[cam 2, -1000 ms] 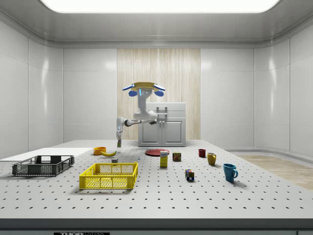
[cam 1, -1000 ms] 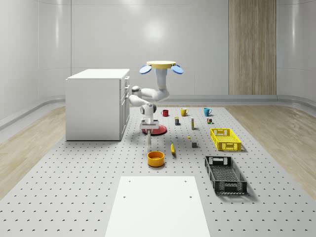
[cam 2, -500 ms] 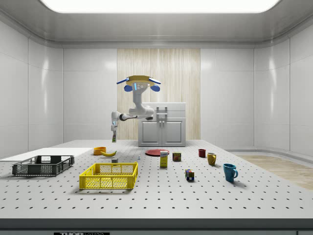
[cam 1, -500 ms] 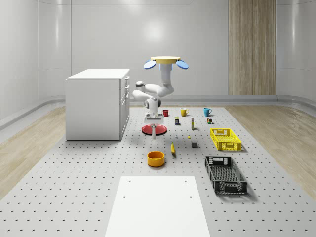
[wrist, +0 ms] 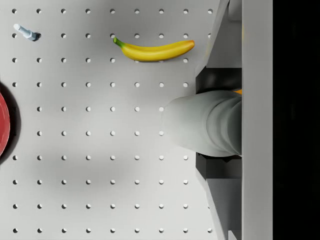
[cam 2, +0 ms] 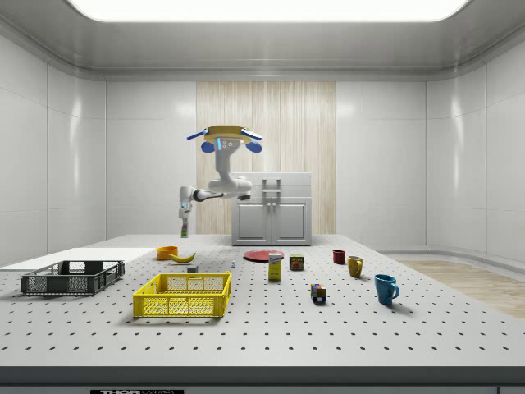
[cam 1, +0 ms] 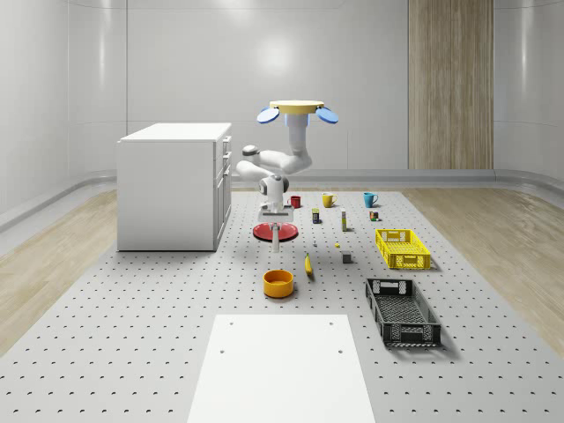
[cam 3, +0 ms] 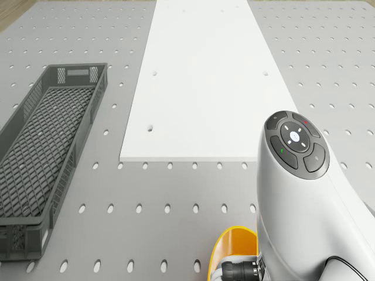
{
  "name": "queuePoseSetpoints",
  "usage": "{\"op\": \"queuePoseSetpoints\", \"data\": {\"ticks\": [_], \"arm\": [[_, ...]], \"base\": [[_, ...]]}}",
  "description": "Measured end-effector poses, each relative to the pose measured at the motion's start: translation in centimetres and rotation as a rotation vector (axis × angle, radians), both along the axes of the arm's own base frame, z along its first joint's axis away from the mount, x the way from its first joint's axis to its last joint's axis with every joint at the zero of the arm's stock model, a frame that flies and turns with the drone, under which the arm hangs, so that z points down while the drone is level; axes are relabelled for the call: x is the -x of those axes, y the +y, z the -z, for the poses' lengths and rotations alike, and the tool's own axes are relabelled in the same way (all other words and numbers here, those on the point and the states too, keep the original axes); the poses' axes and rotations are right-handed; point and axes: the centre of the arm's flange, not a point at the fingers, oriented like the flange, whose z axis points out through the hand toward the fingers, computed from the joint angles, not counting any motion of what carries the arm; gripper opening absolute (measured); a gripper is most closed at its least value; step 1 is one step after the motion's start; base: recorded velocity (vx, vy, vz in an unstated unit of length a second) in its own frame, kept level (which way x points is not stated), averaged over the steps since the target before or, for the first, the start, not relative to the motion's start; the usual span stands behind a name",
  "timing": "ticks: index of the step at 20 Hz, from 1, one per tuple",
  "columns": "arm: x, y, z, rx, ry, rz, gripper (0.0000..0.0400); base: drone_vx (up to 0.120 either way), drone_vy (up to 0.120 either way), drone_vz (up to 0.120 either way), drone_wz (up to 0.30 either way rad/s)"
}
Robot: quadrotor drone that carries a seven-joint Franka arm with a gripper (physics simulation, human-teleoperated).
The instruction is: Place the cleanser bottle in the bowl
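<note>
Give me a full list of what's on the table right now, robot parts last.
Bowl: 1, orange, in front of the gripper.
Banana: 1, yellow, beside the bowl.
Plate: 1, red, behind the bowl.
Crates: yellow, black, whole-scene view's right.
Mugs: red, yellow, blue, back row.
Cabinet: 1, white, whole-scene view's left.
Panel: 1, white, front.
Cleanser bottle: 1, whitish, held.
Gripper: shut on the bottle, behind the bowl.
</note>
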Motion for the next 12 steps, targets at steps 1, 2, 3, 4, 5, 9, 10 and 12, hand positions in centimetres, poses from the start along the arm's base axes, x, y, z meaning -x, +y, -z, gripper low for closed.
{"op": "queuePoseSetpoints", "data": {"ticks": [1,2,3,4,5,9,10,12], "arm": [[0.0,0.0,0.0,0.0,0.0,0.0,0.0155],[0.0,0.0,0.01,0.0,0.0,0.0,0.0155],[0.0,0.0,0.01,0.0,0.0,0.0,0.0155],[0.0,0.0,0.01,0.0,0.0,0.0,0.0155],[0.0,0.0,0.01,0.0,0.0,0.0,0.0155],[0.0,0.0,0.01,0.0,0.0,0.0,0.0155],[0.0,0.0,0.01,0.0,0.0,0.0,0.0155],[0.0,0.0,0.01,0.0,0.0,0.0,0.0155]], "base": [[0.12,0.0,0.0,0.0],[0.12,0.0,0.0,0.0],[0.12,0.0,0.0,0.0],[0.12,0.0,0.0,0.0],[0.12,0.0,0.0,0.0],[0.12,-0.03,0.0,0.0],[0.12,0.0,0.0,0.0],[0.12,0.0,0.0,0.0]]}}
